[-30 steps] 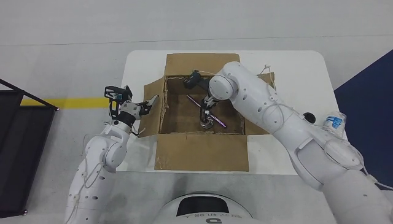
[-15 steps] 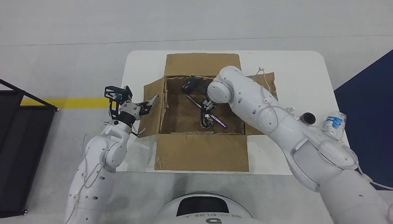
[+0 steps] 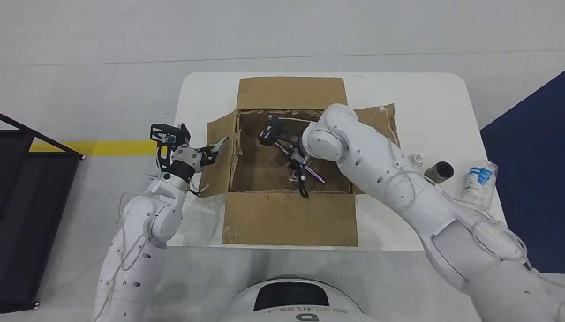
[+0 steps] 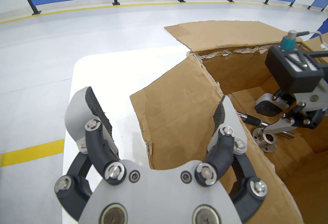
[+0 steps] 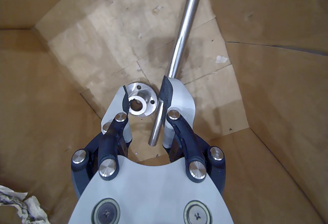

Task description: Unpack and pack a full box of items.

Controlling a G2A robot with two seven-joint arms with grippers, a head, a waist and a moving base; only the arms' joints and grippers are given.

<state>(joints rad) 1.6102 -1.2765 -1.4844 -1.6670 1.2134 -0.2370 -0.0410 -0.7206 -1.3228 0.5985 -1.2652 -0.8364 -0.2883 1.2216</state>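
From above, we see the open cardboard box (image 3: 291,93) on the white table (image 3: 415,93). The right gripper (image 3: 300,177) is down inside it. The left gripper (image 3: 214,150) is at the left flap, fingers spread, holding nothing.

The left wrist view adds a steel flange (image 4: 265,138) flat on the box floor, beside a steel rod (image 4: 252,120).

In the right wrist view, the fingers stand apart, one at the flange's rim and the other over the rod. The rod lies flat, its long axis running away from the gripper.

Since a second ago, the right elbow has drawn nearer the robot.
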